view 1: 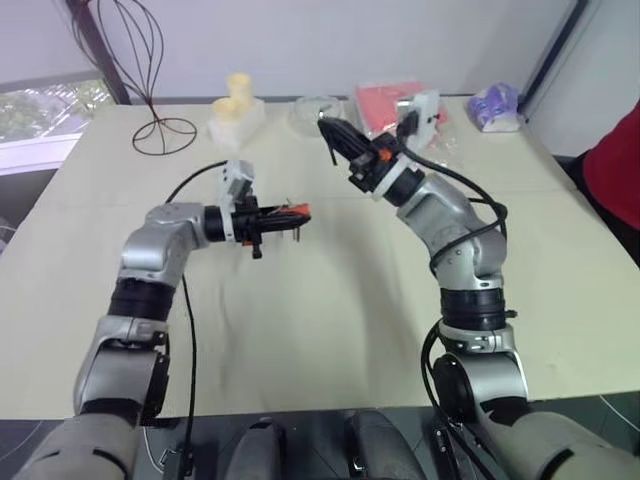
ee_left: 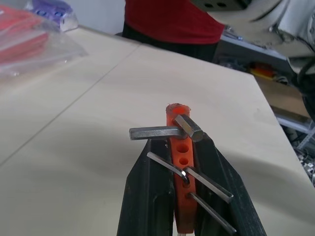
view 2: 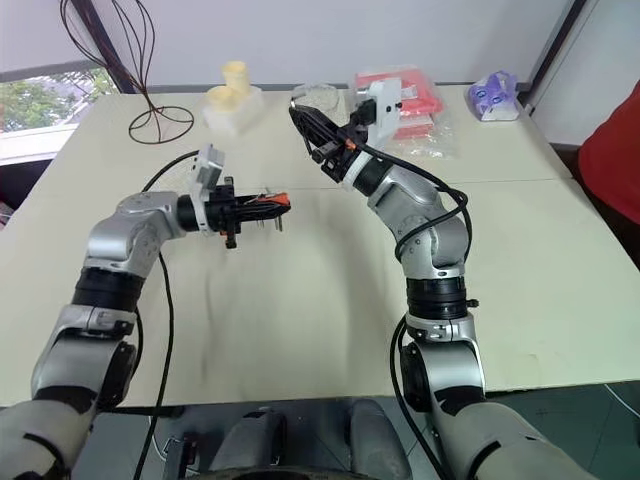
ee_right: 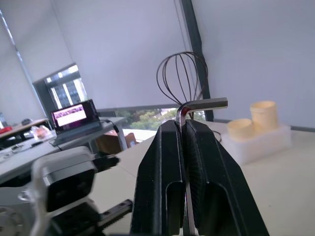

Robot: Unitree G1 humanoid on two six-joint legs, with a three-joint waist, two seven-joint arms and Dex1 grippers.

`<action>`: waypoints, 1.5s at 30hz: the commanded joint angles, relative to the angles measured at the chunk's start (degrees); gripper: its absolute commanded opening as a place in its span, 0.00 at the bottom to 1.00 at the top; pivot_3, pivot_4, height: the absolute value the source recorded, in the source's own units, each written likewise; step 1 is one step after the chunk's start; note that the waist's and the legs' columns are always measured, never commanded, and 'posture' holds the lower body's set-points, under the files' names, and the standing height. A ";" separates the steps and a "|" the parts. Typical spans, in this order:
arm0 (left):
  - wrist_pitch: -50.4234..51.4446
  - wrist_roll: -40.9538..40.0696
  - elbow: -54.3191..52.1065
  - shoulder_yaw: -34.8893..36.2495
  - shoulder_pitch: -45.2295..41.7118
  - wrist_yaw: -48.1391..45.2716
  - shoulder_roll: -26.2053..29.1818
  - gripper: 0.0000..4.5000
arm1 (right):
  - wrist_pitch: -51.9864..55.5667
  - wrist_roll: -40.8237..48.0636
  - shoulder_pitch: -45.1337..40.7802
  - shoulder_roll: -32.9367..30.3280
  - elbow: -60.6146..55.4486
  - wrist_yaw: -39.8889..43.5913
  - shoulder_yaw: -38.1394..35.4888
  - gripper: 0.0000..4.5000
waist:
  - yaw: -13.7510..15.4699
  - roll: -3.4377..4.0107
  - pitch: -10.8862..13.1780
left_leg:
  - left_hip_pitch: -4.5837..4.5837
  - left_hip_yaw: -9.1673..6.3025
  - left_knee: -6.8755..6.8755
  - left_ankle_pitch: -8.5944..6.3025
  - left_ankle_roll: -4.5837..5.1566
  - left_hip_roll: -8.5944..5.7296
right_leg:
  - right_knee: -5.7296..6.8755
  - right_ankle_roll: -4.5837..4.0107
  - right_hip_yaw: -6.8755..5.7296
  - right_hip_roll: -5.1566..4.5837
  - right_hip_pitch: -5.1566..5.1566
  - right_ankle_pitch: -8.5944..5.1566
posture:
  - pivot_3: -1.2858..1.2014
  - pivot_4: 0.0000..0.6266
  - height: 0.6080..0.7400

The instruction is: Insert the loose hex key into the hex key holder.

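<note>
The hex key holder (ee_left: 176, 112) is a red-orange block with short dark keys sticking out sideways. My left gripper (ee_left: 180, 143) is shut on it, one black finger on each side. In the head views the left gripper (view 1: 283, 214) holds the holder (view 1: 299, 209) level above the middle of the table, pointing right. The loose hex key (ee_right: 199, 104), a thin grey L-shaped rod, is pinched in my shut right gripper (ee_right: 182, 126), its short leg jutting out past the fingertips. The right gripper (view 1: 330, 132) is raised high, behind and to the right of the holder, apart from it.
The cream table (view 1: 330, 300) carries things along its far edge: a dark wire stand (view 1: 150, 90), yellow cups on a white block (view 1: 237, 108), a clear dish (view 1: 315, 110), red packets in plastic (view 1: 385, 105) and a purple packet (view 1: 495, 105). A person in red (view 1: 615, 170) stands at the right.
</note>
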 commanded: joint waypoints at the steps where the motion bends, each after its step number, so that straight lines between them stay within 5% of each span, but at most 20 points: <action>1: -3.02 0.33 2.46 0.90 -3.76 -0.96 -0.91 0.00 | -0.59 1.88 0.36 0.45 -3.26 -0.41 0.06 0.01 | -0.06 0.00 0.00 | 0.00 0.00 0.00 0.00 0.00 0.00 | 0.00 0.00 0.00 0.00 0.00 0.00 | 0.52 0.24 1.00; 45: -3.52 -1.01 2.77 3.87 -7.59 -0.35 -6.17 0.00 | -5.29 1.90 2.59 2.46 0.99 -1.83 1.95 0.01 | -0.15 0.02 0.01 | -0.01 0.00 -0.05 0.00 -0.01 -0.01 | 0.04 0.00 0.05 -0.02 -0.08 0.00 | 0.52 0.24 1.00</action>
